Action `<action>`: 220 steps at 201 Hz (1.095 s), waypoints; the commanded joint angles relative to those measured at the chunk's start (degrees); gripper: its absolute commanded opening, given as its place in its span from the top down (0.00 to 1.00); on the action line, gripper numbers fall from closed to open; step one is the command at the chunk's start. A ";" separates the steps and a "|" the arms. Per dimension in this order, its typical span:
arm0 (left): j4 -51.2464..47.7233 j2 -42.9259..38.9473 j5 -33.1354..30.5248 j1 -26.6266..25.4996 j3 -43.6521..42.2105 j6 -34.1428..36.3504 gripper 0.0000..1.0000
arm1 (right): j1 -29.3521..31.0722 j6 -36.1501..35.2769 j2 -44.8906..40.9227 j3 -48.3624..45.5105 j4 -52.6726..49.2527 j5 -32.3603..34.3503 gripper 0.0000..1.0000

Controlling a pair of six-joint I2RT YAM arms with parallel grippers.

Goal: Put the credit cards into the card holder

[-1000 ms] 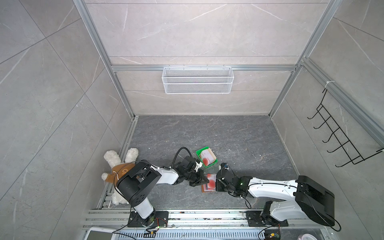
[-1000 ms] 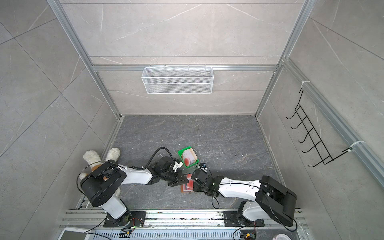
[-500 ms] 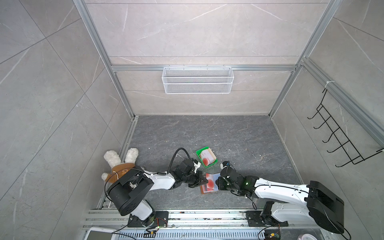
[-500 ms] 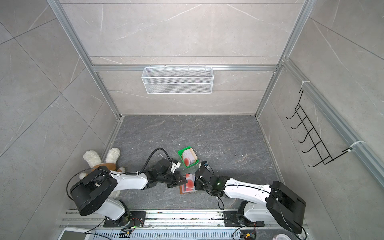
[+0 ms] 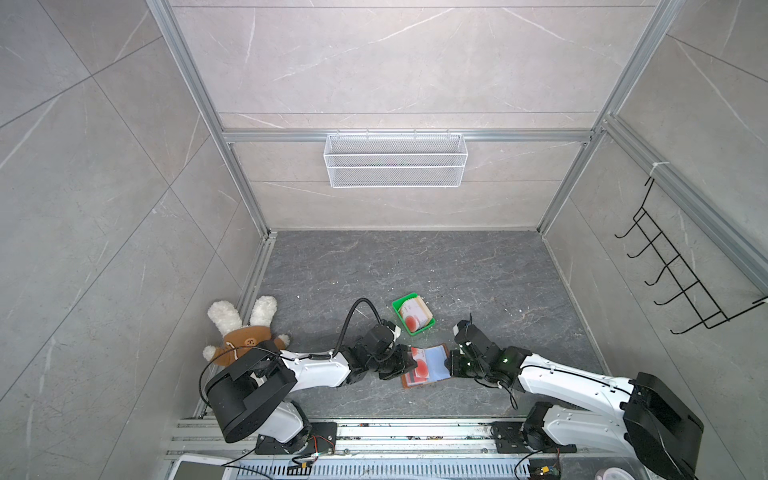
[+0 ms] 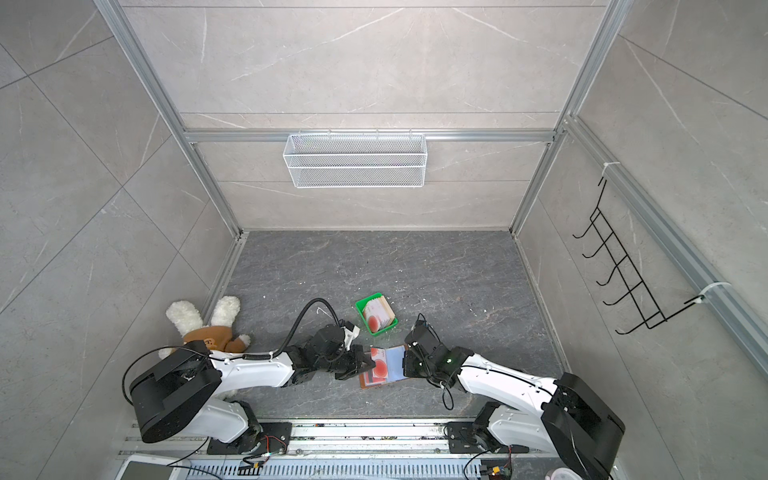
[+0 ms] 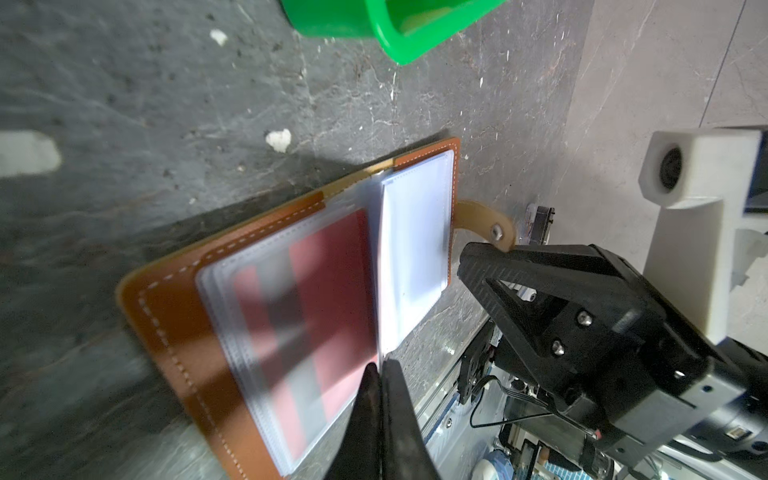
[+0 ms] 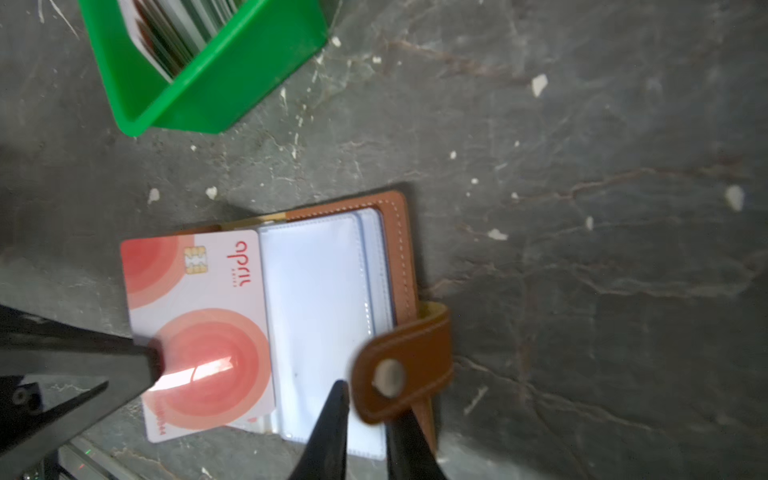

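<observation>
The card holder (image 5: pixel 419 384) (image 8: pixel 399 249) lies open on the floor, brown cover down and clear sleeves up. My left gripper (image 5: pixel 411 359) (image 7: pixel 380 368) is shut on one of the credit cards (image 8: pixel 199 332) (image 5: pixel 420 365), held tilted over the holder's left page. A red card with a dark stripe (image 7: pixel 332 282) sits in a left sleeve. My right gripper (image 5: pixel 451 365) (image 8: pixel 365 403) is at the holder's right edge, jaws a narrow gap apart. The snap strap (image 8: pixel 399 370) curls over one fingertip, and nothing shows pinched. More credit cards (image 5: pixel 413 316) stand in the tray.
The green tray (image 5: pixel 399 307) (image 8: pixel 232 83) stands just behind the holder, close to both grippers. A plush rabbit (image 5: pixel 245 332) lies by the left wall. A white wire basket (image 5: pixel 395 166) hangs on the back wall and black hooks (image 5: pixel 673 274) on the right wall.
My right gripper has drawn back to the right and its jaws have parted a little. That uncovered the bluish right page. The left gripper still holds the card over the left page.
</observation>
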 commanded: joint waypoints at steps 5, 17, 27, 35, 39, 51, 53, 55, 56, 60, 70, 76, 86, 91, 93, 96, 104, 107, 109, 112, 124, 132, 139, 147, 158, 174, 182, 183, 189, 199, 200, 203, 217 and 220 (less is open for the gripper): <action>-0.06 -2.18 -3.42 -0.96 -0.81 -3.08 1.00 | -0.35 -1.26 1.05 -1.60 -1.91 -0.12 0.80; -0.09 -2.55 -3.97 -1.05 -1.34 -3.60 1.00 | -0.29 -1.24 1.24 -1.87 -2.04 0.35 0.80; -0.30 -2.83 -4.27 -1.20 -1.70 -3.98 1.00 | -0.36 -1.18 1.38 -2.04 -2.17 0.75 0.80; -0.30 -3.10 -4.47 -1.17 -1.97 -4.09 1.00 | -0.43 -1.26 1.49 -2.19 -2.26 1.02 0.80; -0.35 -3.21 -4.58 -1.13 -2.08 -4.14 1.00 | -0.45 -1.26 1.43 -2.27 -2.38 1.18 0.80; -0.58 -3.43 -4.70 -1.13 -2.17 -4.14 1.00 | -0.44 -1.24 1.68 -2.42 -2.52 1.40 0.80; -0.54 -3.46 -4.68 -1.13 -2.19 -4.13 1.00 | -0.44 -1.19 1.73 -2.45 -2.48 1.41 0.80; -0.58 -3.44 -4.68 -1.13 -2.15 -4.13 1.00 | -0.45 -1.25 1.76 -2.48 -2.45 1.39 0.80; -0.59 -3.48 -4.68 -1.13 -2.16 -4.11 1.00 | -0.40 -1.21 1.77 -2.47 -2.44 1.39 0.80; -0.59 -3.38 -4.60 -1.15 -2.09 -4.20 1.00 | -0.40 -1.28 1.86 -2.54 -2.36 1.34 0.80; -0.10 -3.07 -4.27 -1.13 -1.91 -4.19 1.00 | -0.44 -1.27 2.17 -2.78 -1.96 1.00 0.80; 0.52 -2.72 -3.96 -1.21 -1.84 -4.29 1.00 | -0.39 -1.21 2.20 -2.91 -1.83 0.95 0.80; 2.07 -2.07 -3.25 -1.30 -1.73 -4.61 1.00 | -0.40 -1.13 2.31 -3.09 -1.74 1.08 0.80; 2.72 -1.74 -2.83 -1.40 -1.59 -4.68 1.00 | -0.45 -1.11 2.25 -3.23 -1.73 1.12 0.80; 2.87 -1.65 -2.79 -1.39 -1.50 -4.66 1.00 | -0.45 -1.09 2.22 -3.25 -1.69 1.12 0.80; 3.17 -1.60 -2.61 -1.46 -1.42 -4.63 1.00 | -0.40 -1.07 2.23 -3.33 -1.65 1.12 0.80; 3.88 -1.21 -2.24 -1.61 -1.24 -4.77 1.00 | -0.40 -0.93 2.22 -3.55 -1.43 1.08 0.80; 4.14 -1.01 -2.12 -1.70 -1.21 -4.84 1.00 | -0.49 -0.92 2.21 -3.59 -1.39 1.05 0.80; 4.26 -0.94 -2.06 -1.67 -1.22 -4.83 1.00 | -0.41 -0.83 2.15 -3.60 -1.32 1.04 0.80; 4.45 -0.86 -1.97 -1.75 -1.22 -4.91 1.00 | -0.44 -0.82 2.23 -3.68 -1.30 0.96 0.80; 5.52 -0.24 -1.54 -1.77 -1.32 -5.27 1.00 | -0.40 -0.69 2.14 -3.87 -1.12 0.82 0.80; 5.94 -0.01 -1.43 -1.76 -1.33 -5.37 1.00 | -0.40 -0.74 2.01 -3.88 -1.12 0.84 0.80; 6.40 0.29 -1.36 -1.83 -1.52 -5.50 1.00 | -0.45 -0.65 1.91 -3.95 -1.12 0.86 0.80; 7.27 0.50 -1.25 -1.85 -1.70 -5.77 1.00 | -0.43 -0.60 1.73 -3.96 -1.20 0.86 0.80; 8.30 0.68 -1.15 -1.81 -1.90 -6.04 1.00 | -0.44 -0.64 1.72 -4.04 -1.21 0.86 0.80; 8.50 0.52 -1.07 -1.83 -1.74 -6.05 1.00 | -0.45 -0.65 1.77 -4.04 -1.21 0.77 0.80; 8.64 0.32 -0.99 -1.81 -1.81 -6.13 1.00 | -0.42 -0.65 1.65 -4.04 -1.21 0.77 0.80; 8.64 0.33 -0.99 -1.82 -1.79 -6.17 1.00 | -0.48 -0.60 1.63 -4.04 -1.21 0.77 0.81; 8.64 0.19 -0.99 -1.83 -1.73 -6.12 1.00 | -0.44 -0.64 1.60 -4.09 -1.21 0.77 0.81; 8.21 -0.16 -0.85 -1.88 -1.73 -5.99 1.00 | -0.47 -0.65 1.66 -4.18 -1.21 0.77 0.80; 8.12 -0.22 -0.83 -1.90 -1.73 -6.01 1.00 | -0.46 -0.60 1.63 -4.16 -1.21 0.82 0.80; 7.88 -0.34 -0.91 -1.84 -1.75 -5.87 1.00 | -0.44 -0.60 1.67 -4.20 -1.21 0.78 0.80; 6.65 -1.05 -1.50 -1.83 -1.90 -5.54 1.00 | -0.42 -0.55 1.60 -4.21 -1.21 0.77 0.81; 6.62 -1.16 -1.59 -1.83 -2.04 -5.51 1.00 | -0.47 -0.55 1.53 -4.19 -1.21 0.78 0.80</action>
